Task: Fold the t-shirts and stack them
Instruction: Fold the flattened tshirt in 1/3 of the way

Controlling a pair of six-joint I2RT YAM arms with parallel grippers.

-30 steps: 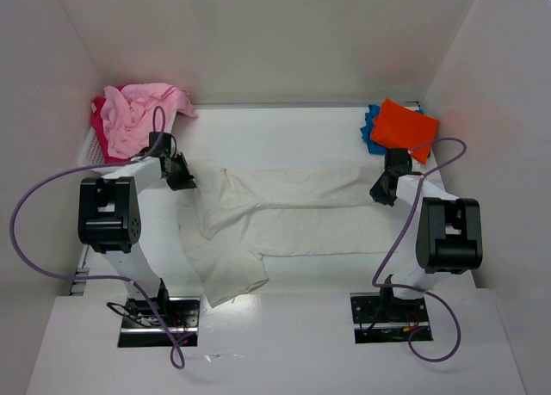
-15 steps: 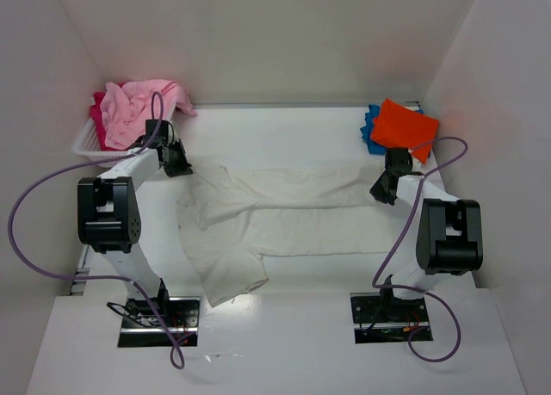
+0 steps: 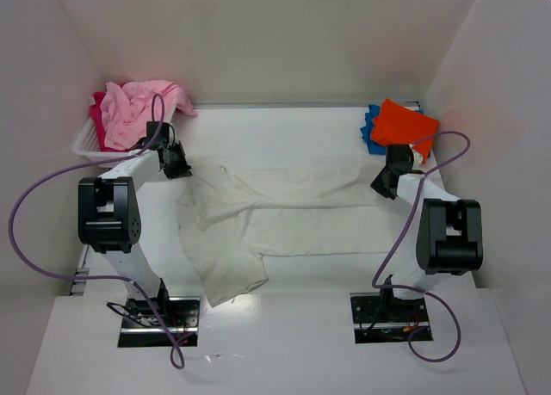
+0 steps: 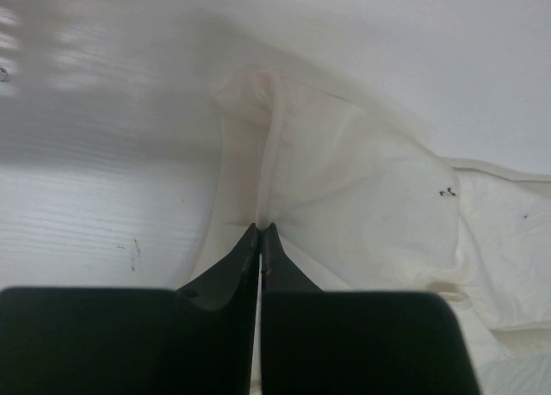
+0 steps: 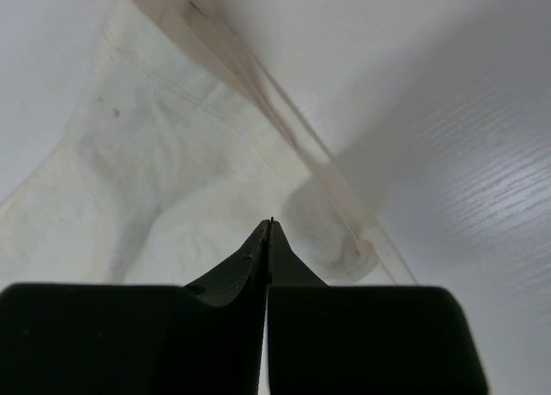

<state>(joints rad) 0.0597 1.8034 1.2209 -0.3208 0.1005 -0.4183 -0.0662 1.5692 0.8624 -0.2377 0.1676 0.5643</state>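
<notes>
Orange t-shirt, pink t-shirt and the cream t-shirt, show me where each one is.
orange t-shirt (image 3: 403, 125), top external view, centre of the folded cloth.
pink t-shirt (image 3: 133, 111), top external view, crumpled middle.
cream t-shirt (image 3: 293, 219), top external view, flat body panel.

You were working in a lab-style test booth: bare white walls (image 3: 258, 42) boxed in a white table (image 3: 284, 132), with two cabled robot arms (image 3: 108, 214) bolted to its near edge.
</notes>
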